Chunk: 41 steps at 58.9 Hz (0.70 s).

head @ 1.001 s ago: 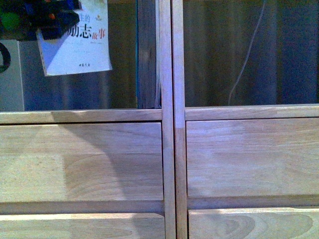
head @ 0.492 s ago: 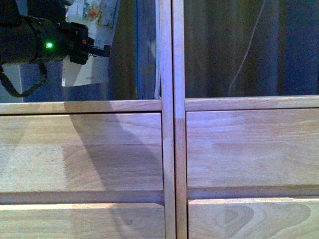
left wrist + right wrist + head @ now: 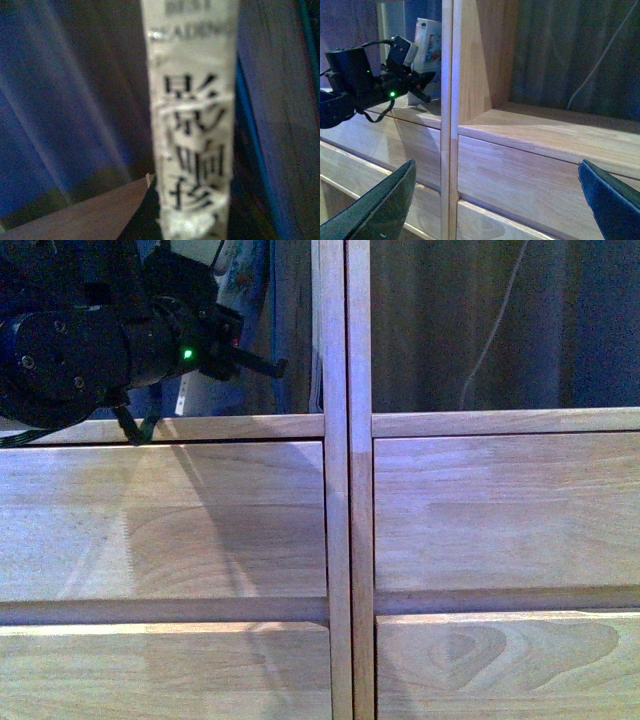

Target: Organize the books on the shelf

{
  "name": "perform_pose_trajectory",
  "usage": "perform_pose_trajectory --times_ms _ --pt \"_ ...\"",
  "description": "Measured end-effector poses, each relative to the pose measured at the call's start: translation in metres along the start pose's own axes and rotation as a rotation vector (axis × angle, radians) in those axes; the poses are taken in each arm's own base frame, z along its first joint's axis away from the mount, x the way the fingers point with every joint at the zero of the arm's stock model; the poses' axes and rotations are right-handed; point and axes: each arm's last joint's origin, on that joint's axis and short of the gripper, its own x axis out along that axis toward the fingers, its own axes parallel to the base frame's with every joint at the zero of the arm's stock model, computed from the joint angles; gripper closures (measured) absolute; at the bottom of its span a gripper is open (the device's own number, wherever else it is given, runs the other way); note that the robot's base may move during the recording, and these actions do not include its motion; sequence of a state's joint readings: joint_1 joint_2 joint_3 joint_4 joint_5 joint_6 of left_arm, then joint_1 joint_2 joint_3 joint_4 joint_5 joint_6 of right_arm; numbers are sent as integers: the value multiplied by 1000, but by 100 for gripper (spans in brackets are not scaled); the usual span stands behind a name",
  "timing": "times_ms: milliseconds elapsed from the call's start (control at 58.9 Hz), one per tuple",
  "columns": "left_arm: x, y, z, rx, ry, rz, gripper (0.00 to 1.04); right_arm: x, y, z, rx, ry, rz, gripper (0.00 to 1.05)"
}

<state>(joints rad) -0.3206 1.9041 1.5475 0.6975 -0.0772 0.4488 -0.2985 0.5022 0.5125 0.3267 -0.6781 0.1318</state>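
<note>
Left gripper (image 3: 255, 362) is inside the upper compartment of the left column, pinching the white paperback (image 3: 192, 125). In the left wrist view dark finger shapes hug both sides of the spine; black Chinese characters run down it, blurred. The paperback's bottom edge is at or just above the compartment floor, cannot tell which. It tilts a bit, top leaning away from the gripper body toward the centre divider. A green light is lit on the gripper body.

Just past the fingertips, between paperback and divider, a thicker dark book (image 3: 296, 330) stands upright against the divider. Its teal edge shows beside the spine in the wrist view; near, contact unclear.

Below the gripper is the ledge of the wooden shelving unit (image 3: 336, 540), then two plain drawer fronts (image 3: 160, 525), one above the other. Behind the compartment hangs a dark folded curtain (image 3: 430, 320).

Right gripper (image 3: 496, 167) is well apart, out in front of the other column, fingers spread wide. Beyond it is an open compartment with a thin white cable (image 3: 600, 65) hanging behind.
</note>
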Motion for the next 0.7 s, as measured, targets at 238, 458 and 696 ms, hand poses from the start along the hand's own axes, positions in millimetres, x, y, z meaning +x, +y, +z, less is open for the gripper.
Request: perform_pose_trajectory --times_ms 238,458,696 --pt "0 -4 -2 -16 56 11 76 0 0 0 -2 0 -1 7" --pt "-1 3 1 -31 53 36 43 0 0 0 -2 0 -1 7" --pt "-19 19 16 -56 16 39 6 0 0 0 -2 0 -1 7"
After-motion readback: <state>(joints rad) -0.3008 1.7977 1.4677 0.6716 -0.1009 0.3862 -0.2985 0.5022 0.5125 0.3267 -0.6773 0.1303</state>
